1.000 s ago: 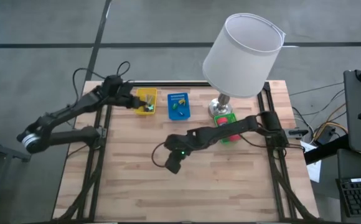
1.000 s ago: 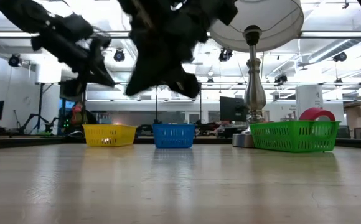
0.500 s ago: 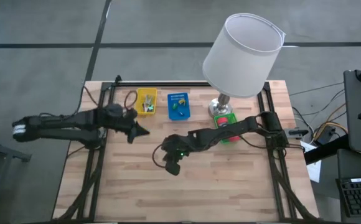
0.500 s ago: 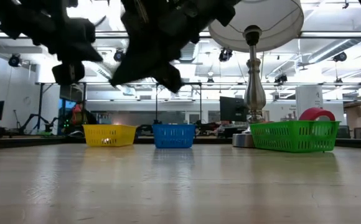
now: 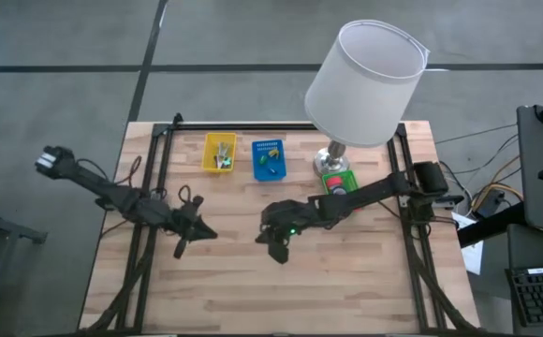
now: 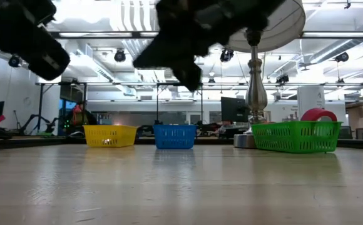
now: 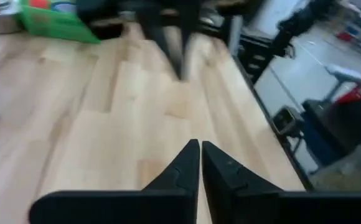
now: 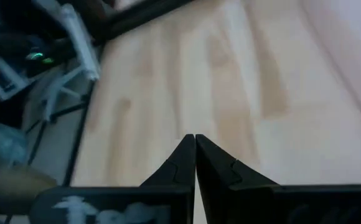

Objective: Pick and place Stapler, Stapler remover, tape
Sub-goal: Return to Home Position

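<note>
My left gripper (image 5: 205, 233) hovers over the bare wood left of the table's middle, shut and empty; its wrist view shows the fingers (image 7: 199, 149) closed together. My right gripper (image 5: 279, 253) hangs just right of it, also shut and empty (image 8: 195, 139). A red tape roll (image 6: 318, 115) stands in the green basket (image 5: 338, 182) by the lamp's foot. Small items lie in the yellow basket (image 5: 219, 152) and the blue basket (image 5: 268, 159); which is the stapler or the remover is too small to tell.
A table lamp with a large white shade (image 5: 365, 82) stands at the far right, its foot (image 6: 250, 139) beside the green basket. The three baskets line the far edge. Bare wood (image 5: 281, 290) stretches across the near half. Black frame rails run along both sides.
My left gripper has swung from above the yellow basket at the far edge toward the near side, ending over the wood left of the table's middle. My right gripper has drifted a little toward the table's right. The left one closed from slightly open; the right one stayed shut.
</note>
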